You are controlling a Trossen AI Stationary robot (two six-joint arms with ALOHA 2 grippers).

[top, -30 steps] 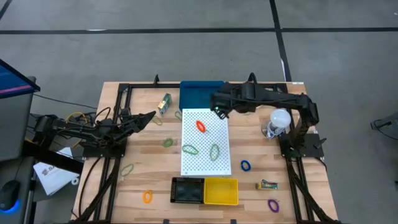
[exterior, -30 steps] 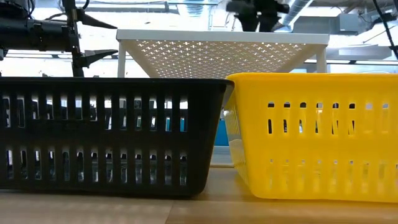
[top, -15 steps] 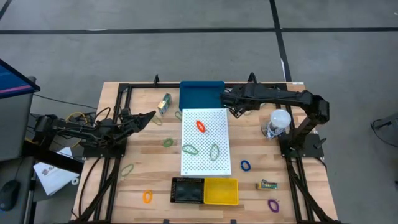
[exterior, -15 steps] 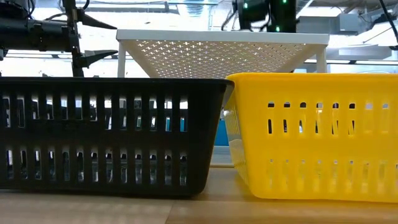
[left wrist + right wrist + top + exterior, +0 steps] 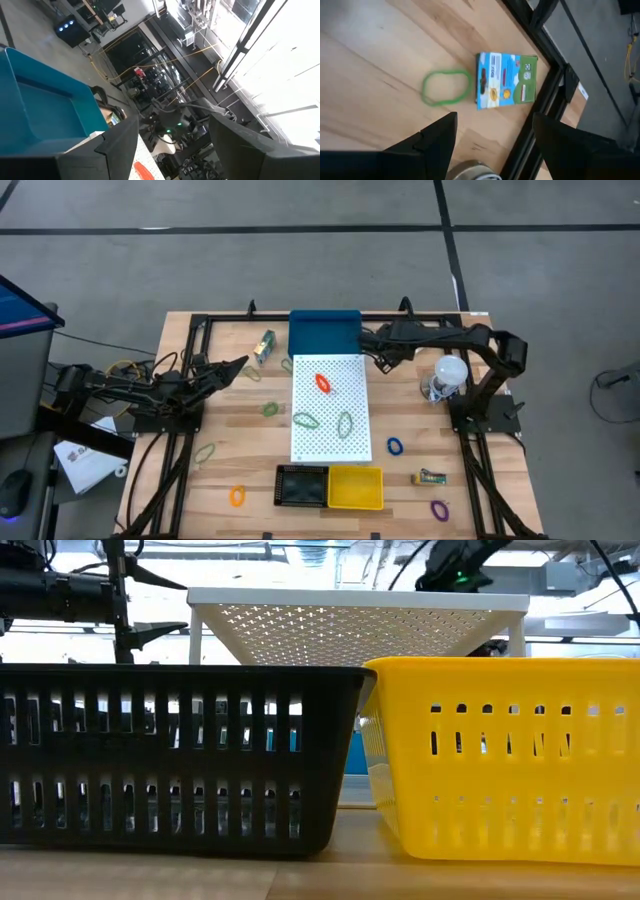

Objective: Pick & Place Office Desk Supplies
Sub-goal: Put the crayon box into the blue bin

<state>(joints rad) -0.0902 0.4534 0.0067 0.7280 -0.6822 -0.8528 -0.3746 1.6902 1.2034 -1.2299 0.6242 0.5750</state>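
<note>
The right arm is stretched out low across the far side of the counter point(image 5: 420, 435), elbow bent back over its base, and its right claw point(image 5: 381, 360) sits just off the far right corner of the white perforated board point(image 5: 330, 430), next to the blue bin point(image 5: 322, 333). From its wrist cam the two fingers point(image 5: 437, 137) are spread wide with nothing between them, and it looks down at a green rubber band point(image 5: 445, 87) lying just beside a blue and green printed packet point(image 5: 506, 80) on the wood.

The left arm lies nearly flat along the left side, and the left claw point(image 5: 238, 367) points toward the far middle, also open and empty.

The supplies are scattered all over: a red band point(image 5: 323, 383) and two green bands point(image 5: 305, 420) point(image 5: 345, 423) on the board, a blue band point(image 5: 395, 447) and a purple band point(image 5: 439, 508) near right, and an orange band point(image 5: 237, 496) near left. Another packet point(image 5: 430, 477) lies on the near right, and one more point(image 5: 264, 346) at the far left by the bin. A black basket point(image 5: 301, 486) and a yellow basket point(image 5: 355, 489) sit side by side at the near edge. A white bulb point(image 5: 450, 370) stands by the right arm's base.
</note>
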